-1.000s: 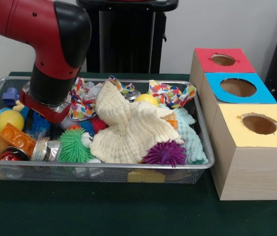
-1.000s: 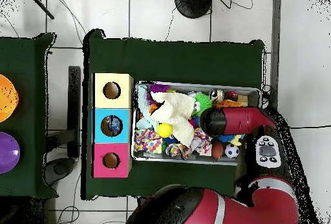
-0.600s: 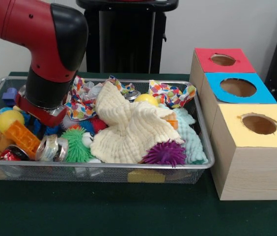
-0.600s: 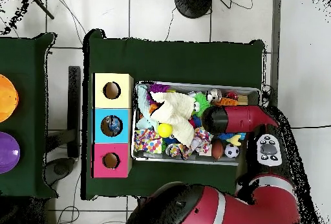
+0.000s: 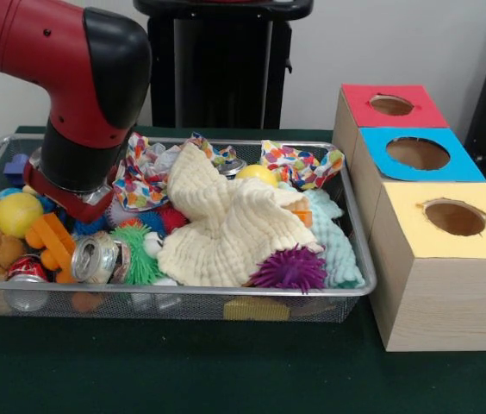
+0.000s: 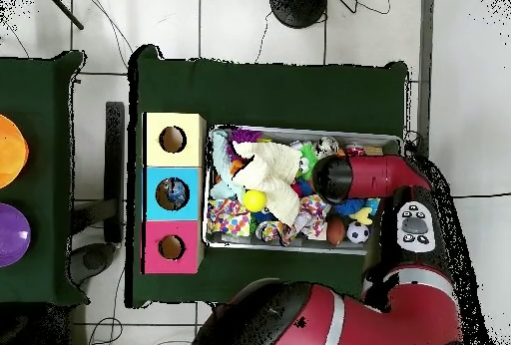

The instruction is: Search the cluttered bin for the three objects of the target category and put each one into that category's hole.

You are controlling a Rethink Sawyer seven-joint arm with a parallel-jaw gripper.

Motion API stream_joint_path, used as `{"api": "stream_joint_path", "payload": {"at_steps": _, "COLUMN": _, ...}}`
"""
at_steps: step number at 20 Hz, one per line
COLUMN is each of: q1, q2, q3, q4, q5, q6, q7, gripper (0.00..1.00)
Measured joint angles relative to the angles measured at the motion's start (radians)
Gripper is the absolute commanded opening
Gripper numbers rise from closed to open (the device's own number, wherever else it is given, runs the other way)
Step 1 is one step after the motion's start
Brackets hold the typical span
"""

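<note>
Wire bin (image 5: 359,259) crammed with toys and cloths on the green table (image 5: 226,371), cream cloth (image 5: 226,228) heaped mid-bin, crushed can (image 5: 95,257) at the front, red arm (image 5: 79,95) lowered over the bin's end opposite the three boxes (image 5: 450,259), gripper hidden, grip state not discernible

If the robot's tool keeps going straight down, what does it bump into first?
Probably the toys packed under it at that end of the wire bin, likely the orange block or the crushed can. The tool itself is hidden by the arm, so this is uncertain.
</note>
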Motion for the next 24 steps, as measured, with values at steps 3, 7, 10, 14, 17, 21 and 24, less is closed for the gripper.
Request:
{"api": "stream_joint_path", "payload": {"at_steps": 3, "q1": 0.008, "q2": -0.010, "q3": 0.000, "q4": 0.005, "q5": 0.000, "q6": 0.002, "q7": 0.000, "gripper": 0.00}}
{"api": "stream_joint_path", "payload": {"at_steps": 7, "q1": 0.030, "q2": -0.057, "q3": 0.000, "q4": 0.034, "q5": 0.014, "q6": 0.019, "q7": 0.000, "gripper": 0.00}}
{"api": "stream_joint_path", "payload": {"at_steps": 10, "q1": 0.036, "q2": -0.091, "q3": 0.000, "q4": 0.053, "q5": 0.034, "q6": 0.021, "q7": 0.000, "gripper": 0.00}}
{"api": "stream_joint_path", "payload": {"at_steps": 14, "q1": 0.037, "q2": -0.149, "q3": 0.000, "q4": 0.085, "q5": 0.082, "q6": 0.022, "q7": 0.000, "gripper": 0.00}}
{"api": "stream_joint_path", "payload": {"at_steps": 17, "q1": 0.037, "q2": -0.175, "q3": 0.000, "q4": 0.093, "q5": 0.100, "q6": 0.022, "q7": 0.000, "gripper": 0.00}}
{"api": "stream_joint_path", "payload": {"at_steps": 21, "q1": 0.037, "q2": -0.199, "q3": 0.000, "q4": 0.098, "q5": 0.116, "q6": 0.022, "q7": 0.000, "gripper": 0.00}}
{"api": "stream_joint_path", "payload": {"at_steps": 24, "q1": 0.037, "q2": -0.217, "q3": 0.000, "q4": 0.110, "q5": 0.135, "q6": 0.022, "q7": 0.000, "gripper": 0.00}}
